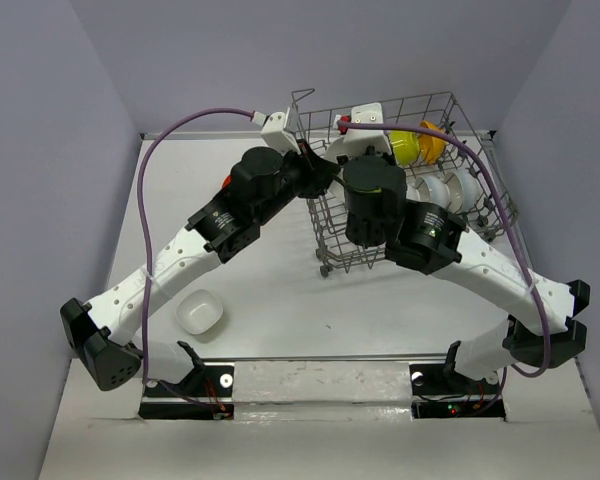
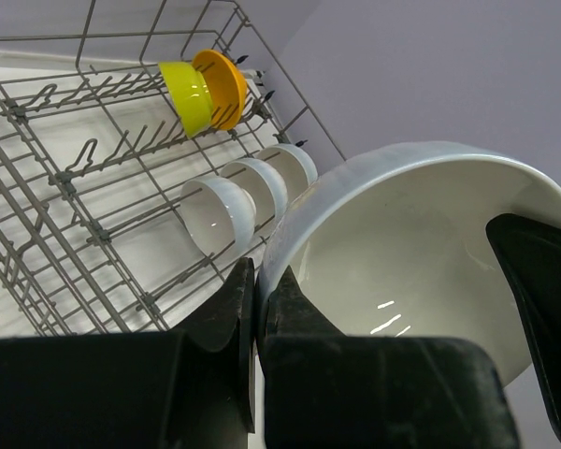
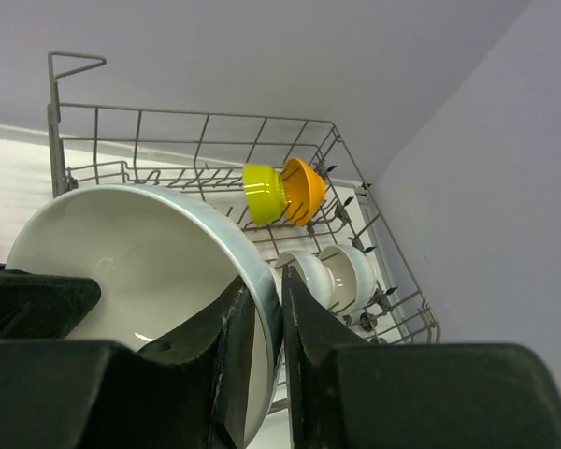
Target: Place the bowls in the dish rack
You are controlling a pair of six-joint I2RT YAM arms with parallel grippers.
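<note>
Left gripper sits right at the lens, black fingers closed hard on the rim of a large glossy white bowl. Right gripper straddles the opposite rim of that same bowl. The gap is narrow, but I can't tell from its wrist view whether it's biting or just sitting around the edge. So the bowl hangs tilted between both arms, up over the left part of the grey wire dish rack; the top view hides most of it under the wrists. Racked on edge among the prongs: a lime green glossy bowl touching an orange glossy bowl at the far side, and a row of three small white bowls nearer. One small loose white bowl sits on the white worktop by the left arm, well apart from the rack. My read: mid-handover, placement not yet done. Next move needs one gripper confirmed solid before the other lets go. Then turn the bowl on edge and lower it into a free prong slot beside the white row without clipping the rack wall. After that, the loose one.
</note>
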